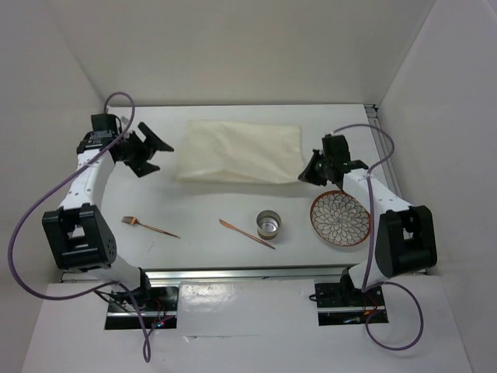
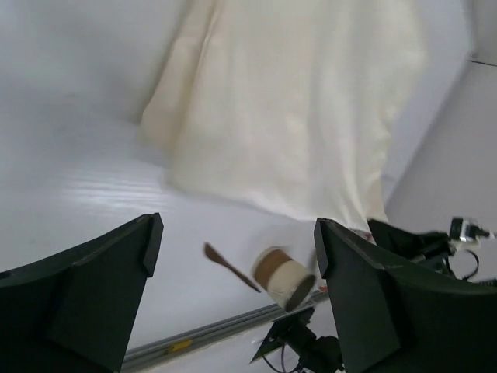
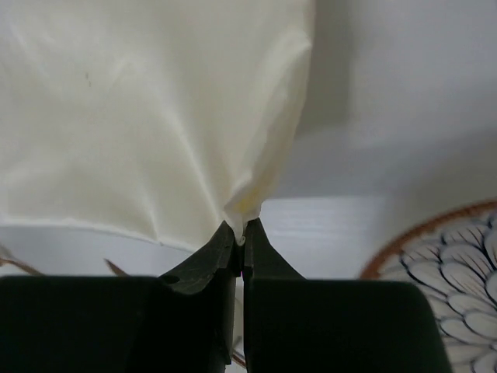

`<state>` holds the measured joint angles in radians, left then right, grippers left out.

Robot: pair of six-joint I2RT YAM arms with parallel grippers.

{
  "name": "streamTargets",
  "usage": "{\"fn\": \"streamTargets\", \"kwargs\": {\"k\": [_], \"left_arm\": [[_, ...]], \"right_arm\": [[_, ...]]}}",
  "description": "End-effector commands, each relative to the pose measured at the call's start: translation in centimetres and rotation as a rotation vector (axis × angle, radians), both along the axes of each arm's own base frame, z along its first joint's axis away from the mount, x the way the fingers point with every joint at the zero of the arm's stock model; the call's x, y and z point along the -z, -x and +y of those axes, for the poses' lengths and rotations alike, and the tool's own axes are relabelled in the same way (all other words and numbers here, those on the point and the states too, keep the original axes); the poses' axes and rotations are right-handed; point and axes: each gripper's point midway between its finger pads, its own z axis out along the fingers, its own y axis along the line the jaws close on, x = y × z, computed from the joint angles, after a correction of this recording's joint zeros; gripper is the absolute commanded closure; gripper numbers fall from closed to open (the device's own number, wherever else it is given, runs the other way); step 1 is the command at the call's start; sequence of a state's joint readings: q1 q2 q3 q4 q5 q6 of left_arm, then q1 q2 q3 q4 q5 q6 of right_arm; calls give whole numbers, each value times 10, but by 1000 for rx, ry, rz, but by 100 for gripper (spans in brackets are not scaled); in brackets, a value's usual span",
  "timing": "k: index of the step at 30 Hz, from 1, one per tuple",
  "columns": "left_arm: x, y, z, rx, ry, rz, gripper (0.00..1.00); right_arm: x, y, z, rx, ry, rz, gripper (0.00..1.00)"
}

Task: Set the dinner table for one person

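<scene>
One corner of the mat (image 1: pixel 239 151), its near right, is clamped in the right end effector (image 3: pixel 241 231), likely to tug it into place; the left end effector (image 2: pixel 237 233), beside the mat's left edge, gapes empty. The worktop (image 1: pixel 202 214) lies under the mat, both long axes running left-right.

Dinner table (image 1: pixel 194 208) with placemat (image 1: pixel 239 151), plate (image 1: pixel 340 218), cup (image 1: pixel 269 224)
</scene>
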<state>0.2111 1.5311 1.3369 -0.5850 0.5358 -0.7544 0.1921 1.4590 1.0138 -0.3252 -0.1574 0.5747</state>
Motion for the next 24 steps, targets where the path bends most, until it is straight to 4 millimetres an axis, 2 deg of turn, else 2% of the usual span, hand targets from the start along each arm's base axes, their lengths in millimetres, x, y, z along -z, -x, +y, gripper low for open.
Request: {"fn": "streamTargets", "kwargs": {"k": [1, 3, 4, 6, 7, 8, 10, 11, 12, 14, 15, 16, 17, 18, 19, 21, 22, 23, 24], "left_arm": [[46, 5, 33, -62, -173, 129, 2], [47, 10, 41, -92, -212, 168, 9], [48, 10, 43, -100, -223, 171, 18], [44, 10, 42, -99, -237, 161, 27], [48, 12, 38, -89, -236, 170, 35], [50, 15, 31, -62, -253, 178, 50], [66, 22, 23, -13, -300, 224, 64], [72, 23, 7, 42, -310, 229, 70], [86, 25, -1, 79, -314, 271, 71], [99, 26, -25, 160, -314, 290, 65], [101, 21, -33, 179, -318, 279, 58], [110, 12, -38, 194, -330, 288, 37], [113, 7, -46, 216, -319, 284, 30], [115, -2, -56, 237, -324, 264, 26], [130, -8, -60, 229, -297, 302, 21], [133, -25, -69, 236, -276, 288, 17], [128, -39, -70, 224, -270, 269, 15], [141, -45, -75, 234, -279, 289, 15], [143, -51, -77, 235, -292, 284, 13]], "right_arm": [[28, 19, -14, 47, 29, 71, 100], [33, 26, -13, 39, 26, 95, 100], [37, 28, -13, 46, 22, 108, 100], [38, 32, -12, 40, 16, 111, 100], [41, 34, -13, 40, 18, 120, 100], [37, 34, -13, 40, 15, 110, 100], [39, 36, -15, 39, 30, 116, 100], [37, 35, -15, 39, 30, 116, 100], [34, 33, -15, 39, 28, 107, 100], [33, 30, -14, 31, 35, 103, 100], [34, 32, -15, 31, 36, 112, 100], [34, 32, -15, 25, 42, 110, 100], [31, 30, -15, 25, 41, 101, 100], [31, 29, -15, 25, 41, 100, 100], [33, 32, -15, 18, 49, 110, 100], [34, 34, -18, 25, 59, 119, 100], [34, 34, -18, 25, 59, 119, 100], [32, 33, -19, 31, 63, 109, 100], [29, 35, -19, 31, 63, 107, 100]]}}
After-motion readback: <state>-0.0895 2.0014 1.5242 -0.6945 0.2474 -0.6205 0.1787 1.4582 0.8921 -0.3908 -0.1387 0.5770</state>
